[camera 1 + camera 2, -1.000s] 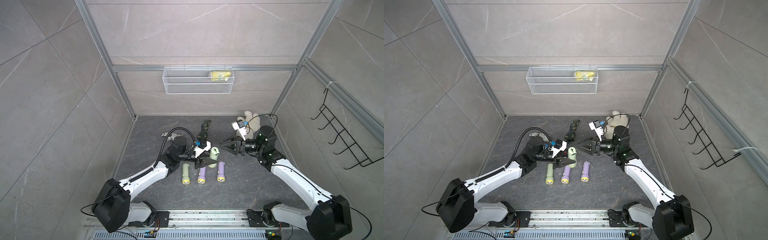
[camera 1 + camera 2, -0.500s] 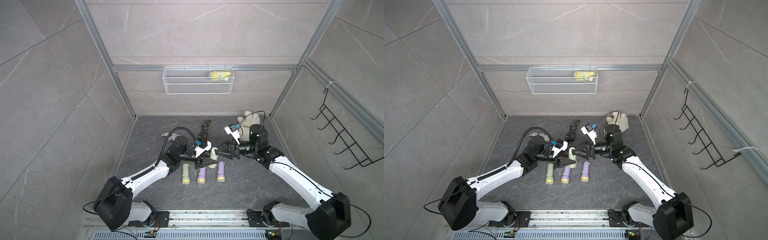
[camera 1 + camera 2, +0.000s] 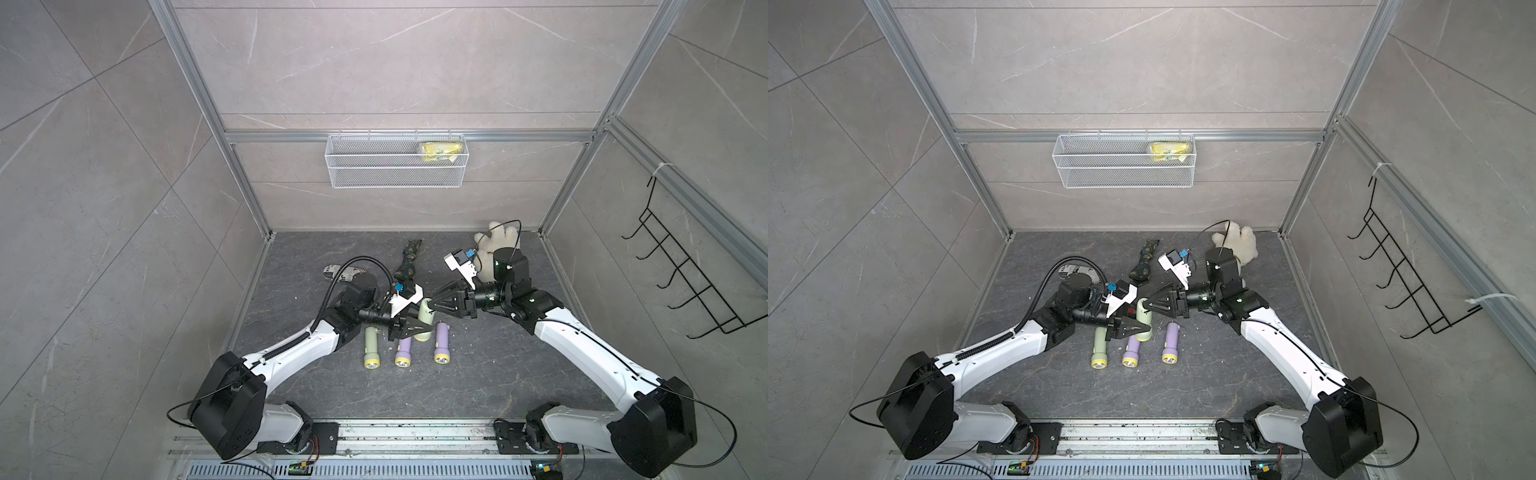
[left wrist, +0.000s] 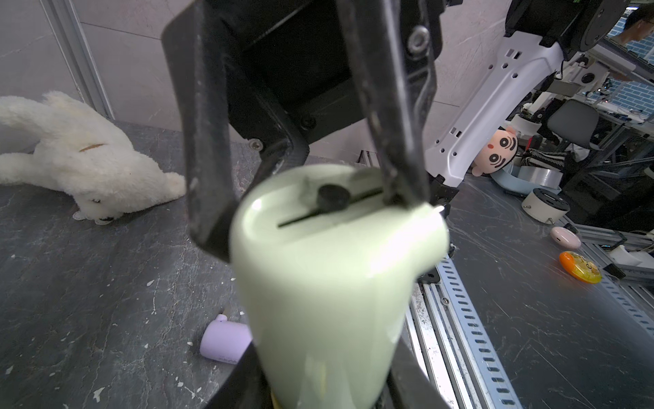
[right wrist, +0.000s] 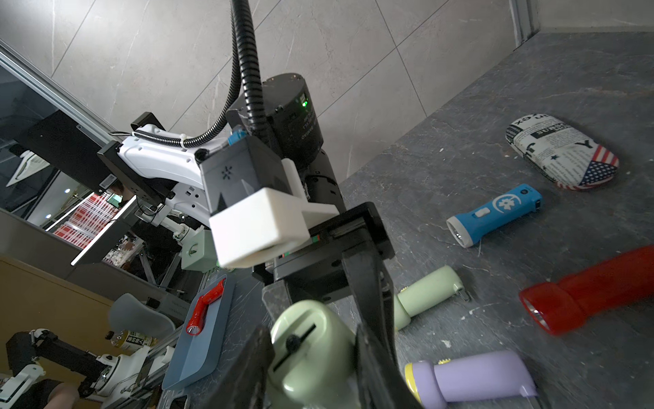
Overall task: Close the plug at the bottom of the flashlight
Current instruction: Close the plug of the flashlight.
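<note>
The right hand (image 3: 431, 306) has swung in from the right side of the worktop (image 3: 478, 374) and narrowed its jaws, and now it's right on the pale green flashlight (image 3: 425, 316)! The left hand (image 3: 422, 329) has sunk a little. It's clamped tight on the flashlight's body, holding it off the worktop near the middle, just behind a row of three flashlights (image 3: 404, 351), bottom end tilted up. Look at the left wrist view: the right hand's fingers (image 4: 393, 141) stand part-open either side of that bottom end. One of them is touching the rim beside the slot with its black knob (image 4: 332, 198). Whether the other finger presses too, I can't tell. A white plush toy (image 3: 496, 249) lies by the back right corner.
</note>
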You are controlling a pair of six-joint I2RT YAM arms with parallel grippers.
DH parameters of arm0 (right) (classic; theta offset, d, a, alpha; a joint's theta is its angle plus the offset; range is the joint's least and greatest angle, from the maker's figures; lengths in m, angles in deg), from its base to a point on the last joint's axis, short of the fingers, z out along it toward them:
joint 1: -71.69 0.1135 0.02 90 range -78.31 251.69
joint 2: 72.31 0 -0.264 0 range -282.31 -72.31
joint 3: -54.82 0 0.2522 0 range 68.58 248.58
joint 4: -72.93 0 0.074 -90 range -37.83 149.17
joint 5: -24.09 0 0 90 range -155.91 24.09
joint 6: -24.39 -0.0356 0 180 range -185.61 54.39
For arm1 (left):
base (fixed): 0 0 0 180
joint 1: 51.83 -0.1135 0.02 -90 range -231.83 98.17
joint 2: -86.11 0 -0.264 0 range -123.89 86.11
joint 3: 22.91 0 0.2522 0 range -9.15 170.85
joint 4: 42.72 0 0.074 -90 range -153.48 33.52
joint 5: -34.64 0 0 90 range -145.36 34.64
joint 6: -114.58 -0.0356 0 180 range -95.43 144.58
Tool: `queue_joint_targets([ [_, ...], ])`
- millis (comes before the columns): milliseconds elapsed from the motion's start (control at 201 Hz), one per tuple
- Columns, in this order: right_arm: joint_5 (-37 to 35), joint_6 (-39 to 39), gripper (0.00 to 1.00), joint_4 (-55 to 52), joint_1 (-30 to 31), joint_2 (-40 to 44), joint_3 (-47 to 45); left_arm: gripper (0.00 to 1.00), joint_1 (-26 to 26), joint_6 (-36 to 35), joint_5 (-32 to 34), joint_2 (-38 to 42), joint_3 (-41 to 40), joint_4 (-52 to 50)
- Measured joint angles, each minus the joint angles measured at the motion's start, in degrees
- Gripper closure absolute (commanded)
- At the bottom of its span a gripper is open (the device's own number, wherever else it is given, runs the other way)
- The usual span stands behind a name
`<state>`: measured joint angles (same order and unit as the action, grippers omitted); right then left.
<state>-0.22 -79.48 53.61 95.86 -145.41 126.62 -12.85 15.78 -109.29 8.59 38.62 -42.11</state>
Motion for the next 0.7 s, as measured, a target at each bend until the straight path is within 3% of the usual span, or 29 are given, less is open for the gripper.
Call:
queue_joint_targets([
  [199, -0.1, 1.0, 0.63, -1.1, 0.6, -1.3, 0.7, 1.0, 0.0, -1.2, 0.2, 0.0, 0.0, -2.2],
  [697, -1.4, 1.3, 0.92, 2.6, 1.5, -2.3, 0.1, 1.0, 0.7, -2.4, -0.2, 0.0, 0.4, -6.2],
])
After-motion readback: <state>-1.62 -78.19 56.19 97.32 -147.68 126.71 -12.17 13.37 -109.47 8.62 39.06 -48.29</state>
